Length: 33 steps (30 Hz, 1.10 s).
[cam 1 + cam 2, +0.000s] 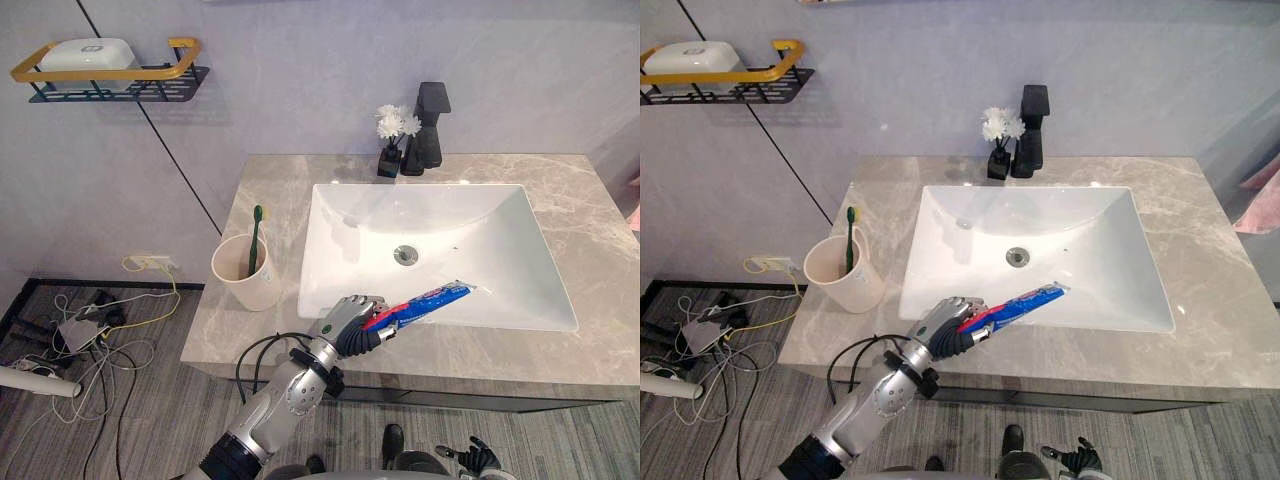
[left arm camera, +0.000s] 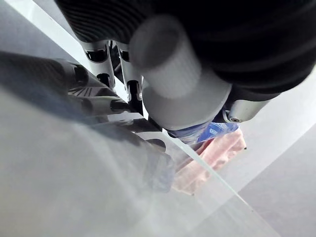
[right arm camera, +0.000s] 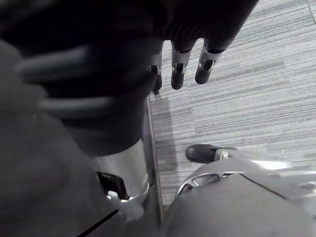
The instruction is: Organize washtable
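One tube to park, basically: your left hand (image 1: 352,325) has its fingers curled tight round the near end of the toothpaste (image 1: 430,300), which pokes out past the fingertips over the sink (image 1: 500,215). I'd guess it goes in the cup (image 1: 243,272) off to the hand's left, next to the toothbrush (image 1: 254,238). Tip it upright first so it clears the rim. Right hand (image 3: 178,69) hangs low, fingers loose.

Left robot hand (image 1: 350,322), arm extended forward, grips a toothpaste tube (image 1: 432,299); right robot hand (image 3: 178,74) hangs low, fingers relaxed.
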Tool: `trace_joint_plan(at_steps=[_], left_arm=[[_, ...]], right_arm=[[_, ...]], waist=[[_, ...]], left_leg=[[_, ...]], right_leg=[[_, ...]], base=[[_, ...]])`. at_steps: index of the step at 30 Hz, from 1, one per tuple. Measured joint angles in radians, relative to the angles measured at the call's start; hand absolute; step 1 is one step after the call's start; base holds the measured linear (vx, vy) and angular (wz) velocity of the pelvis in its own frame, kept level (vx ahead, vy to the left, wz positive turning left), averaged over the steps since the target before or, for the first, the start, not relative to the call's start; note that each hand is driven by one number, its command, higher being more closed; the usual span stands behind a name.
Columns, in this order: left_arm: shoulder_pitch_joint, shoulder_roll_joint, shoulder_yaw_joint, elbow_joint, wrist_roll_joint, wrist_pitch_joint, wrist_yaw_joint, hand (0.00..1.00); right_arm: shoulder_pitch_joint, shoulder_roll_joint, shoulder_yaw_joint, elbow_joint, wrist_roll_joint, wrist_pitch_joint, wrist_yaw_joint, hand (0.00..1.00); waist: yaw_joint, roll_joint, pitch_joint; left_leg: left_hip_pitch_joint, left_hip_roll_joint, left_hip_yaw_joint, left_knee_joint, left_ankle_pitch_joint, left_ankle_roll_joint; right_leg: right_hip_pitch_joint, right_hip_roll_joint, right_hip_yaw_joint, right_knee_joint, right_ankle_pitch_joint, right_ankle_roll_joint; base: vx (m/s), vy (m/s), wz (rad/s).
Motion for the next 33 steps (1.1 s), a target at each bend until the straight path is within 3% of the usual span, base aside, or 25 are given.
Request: trace_joint_plan(at_steps=[9, 14, 19, 25, 33], left_arm=[[0.053, 0.036, 0.084, -0.156, -0.041, 0.043, -0.045, 1.0], [0.045, 0.029, 0.232, -0.335, -0.073, 0.065, -0.038, 1.0], [0.045, -0.003, 0.305, -0.445, -0.123, 0.065, -0.031, 1.0], [0.048, -0.02, 0.36, -0.504, -0.168, 0.065, -0.021, 1.0], [0.074, -0.03, 0.394, -0.579, -0.187, 0.065, -0.024, 1.0]], right_arm=[[0.024, 0.004, -0.051, -0.191, 0.03, -0.002, -0.026, 0.0], [0.079, 0.027, -0.143, -0.406, 0.033, -0.006, -0.041, 0.0], [0.124, 0.067, -0.204, -0.563, 0.036, -0.004, -0.041, 0.0], [0.183, 0.09, -0.26, -0.801, 0.038, 0.002, -0.016, 0.0], [0.244, 0.074, -0.371, -1.186, 0.038, 0.005, 0.049, 0.0]], waist=[[0.002, -0.002, -0.001], [0.003, -0.02, -0.002], [0.001, -0.036, -0.003], [0.004, -0.056, -0.014], [0.001, -0.06, -0.019]], left_leg=[[-0.005, 0.018, 0.062, -0.003, -0.004, -0.003], [-0.004, 0.017, 0.101, 0.0, -0.004, -0.001], [0.002, 0.014, 0.132, 0.014, -0.018, 0.021], [-0.001, 0.01, 0.178, 0.047, -0.035, 0.034], [0.0, 0.014, 0.194, 0.065, -0.044, 0.027]], right_leg=[[-0.034, 0.024, 0.061, 0.0, 0.005, -0.007], [-0.051, 0.031, 0.103, 0.002, 0.018, -0.016], [-0.054, 0.039, 0.141, 0.002, 0.034, -0.01], [-0.063, 0.037, 0.181, 0.001, 0.049, -0.011], [-0.066, 0.046, 0.203, 0.002, 0.054, -0.014]], base=[[0.01, -0.006, -0.21], [0.0, 0.006, -0.24], [-0.04, 0.011, -0.25], [-0.07, 0.016, -0.21], [-0.02, -0.003, -0.09]])
